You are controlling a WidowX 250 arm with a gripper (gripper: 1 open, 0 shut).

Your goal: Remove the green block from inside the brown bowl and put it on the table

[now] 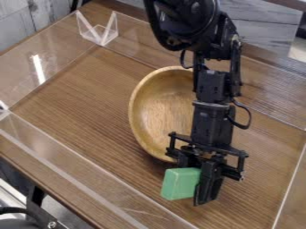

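Green block (181, 182), prob. light & stiff, is gripped in pincer (205, 180); best hold: flat sides, nr. surface's (89, 156) front edge.

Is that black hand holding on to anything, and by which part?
Yes: the hand grips the green block by its end on the picture's right; the other end sticks out.

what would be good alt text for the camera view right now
A black robot arm's gripper holds a green block at or just above the brown table, outside the bowl. The arm partly covers the bowl. A small clear plastic piece stands toward the back left.
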